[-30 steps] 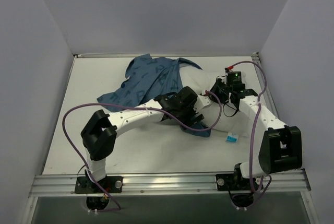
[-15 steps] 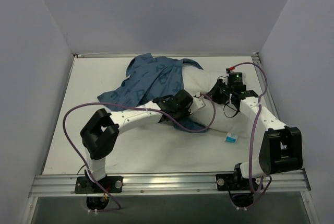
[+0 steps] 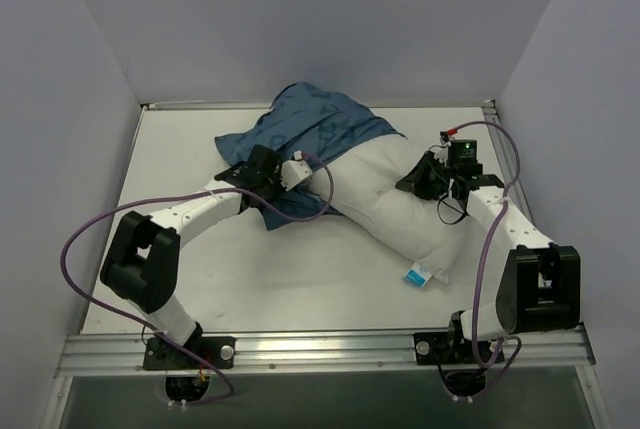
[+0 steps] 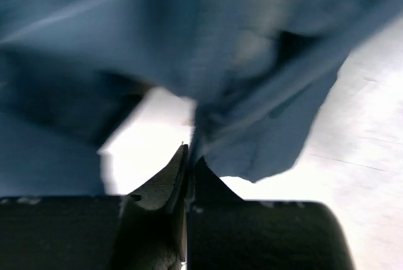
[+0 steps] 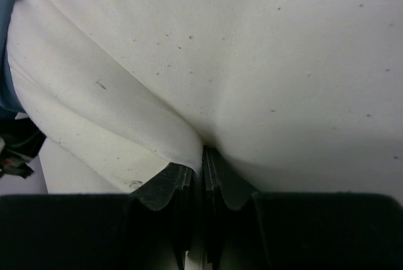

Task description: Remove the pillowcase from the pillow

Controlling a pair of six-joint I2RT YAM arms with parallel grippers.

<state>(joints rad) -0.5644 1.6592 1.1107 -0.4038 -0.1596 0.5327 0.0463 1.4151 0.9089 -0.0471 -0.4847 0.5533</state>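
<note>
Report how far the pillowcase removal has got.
Done: most of the pillow, tag included, lies bare. In hand: the left tool is shut on the pillowcase, and the right tool pinches the pillow. Left: the pillow's far end is still covered by the pillowcase.

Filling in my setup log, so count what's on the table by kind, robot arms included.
Covers: 1, the pillowcase
Cushions: 1, the pillow
Robot arms: 2, the left arm and the right arm
Total: 4
</note>
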